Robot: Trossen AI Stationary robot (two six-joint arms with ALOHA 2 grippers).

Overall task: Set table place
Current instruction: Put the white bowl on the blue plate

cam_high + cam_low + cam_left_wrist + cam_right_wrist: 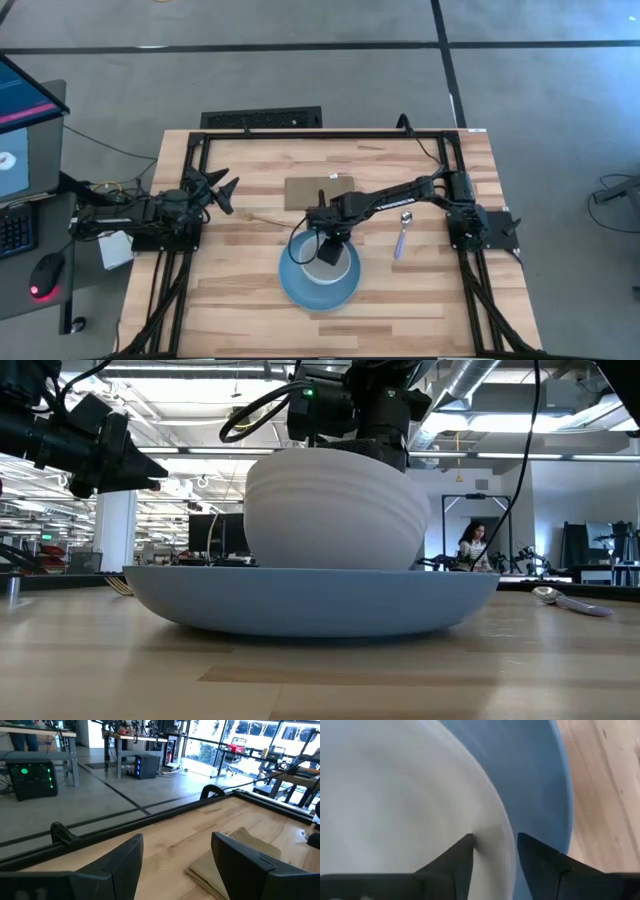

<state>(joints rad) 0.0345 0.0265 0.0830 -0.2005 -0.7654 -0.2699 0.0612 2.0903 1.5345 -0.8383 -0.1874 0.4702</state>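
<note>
The white bowl (pixel 345 264) stands in the round blue plate (pixel 298 285) at the table's near middle; in the low view the bowl (pixel 330 510) rests upright on the plate (pixel 310 600). My right gripper (pixel 328 248) is over the bowl's far rim and opening around it. The lilac-handled spoon (pixel 402 236) lies on the table to the right of the plate. The thin gold fork (pixel 266 220) lies to its far left. My left gripper (pixel 228 190) is open and empty, held above the table's left edge. My right gripper straddles the bowl's rim (pixel 502 840), one finger (pixel 457 857) inside the bowl and the other (pixel 535 857) outside it. The fingers come from above, pointing down. The bowl stands upright with its base on the blue plate.
A flat brown rectangle (pixel 318 192) lies on the table beyond the plate. The black metal frame (pixel 300 133) edges the table. A person (pixel 470 545) sits in the room far behind the table. Bare wood lies in front of the plate.
</note>
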